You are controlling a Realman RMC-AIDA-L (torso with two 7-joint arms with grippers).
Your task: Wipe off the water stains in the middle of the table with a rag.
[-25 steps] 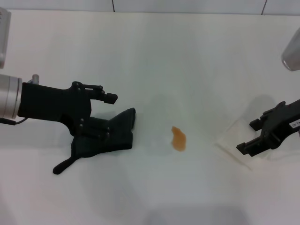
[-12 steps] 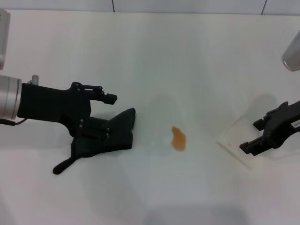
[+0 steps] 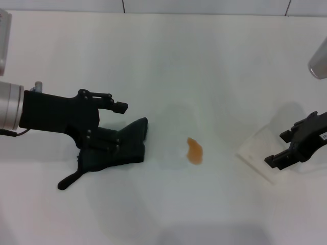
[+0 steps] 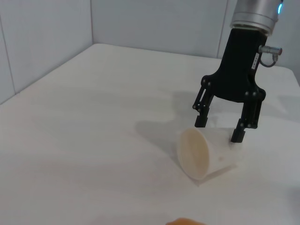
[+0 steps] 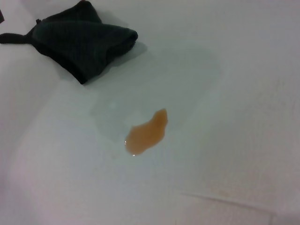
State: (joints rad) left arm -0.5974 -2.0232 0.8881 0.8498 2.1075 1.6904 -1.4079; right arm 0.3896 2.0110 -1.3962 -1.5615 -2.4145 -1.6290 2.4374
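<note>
Nearest the robot lies the rag's narrow tail, trailing toward the front edge of the counter (image 3: 204, 61). The rag (image 3: 115, 150) itself is a crumpled black heap on the left side, and the left hand (image 3: 104, 125) sits right over it, one finger reaching out level above the cloth, the other also in the air above the folds. The fingers stand apart well above the cloth rather than clamped on it, which suits a grasp about to be made; the rag rests flat on the counter, not lifted.

Just beyond and to the right, near the middle, is the water stain (image 3: 194, 151), a small orange-brown blot, apart from the rag and untouched. It sits in the open, so a loaded hand could likely sweep straight across to it.

Farther right, a translucent cup (image 4: 206, 152) lies tipped on its side, mouth open. The right hand (image 4: 220, 129) hangs over its base with fingers spread, not touching it, seemingly held clear of the wiping path.
</note>
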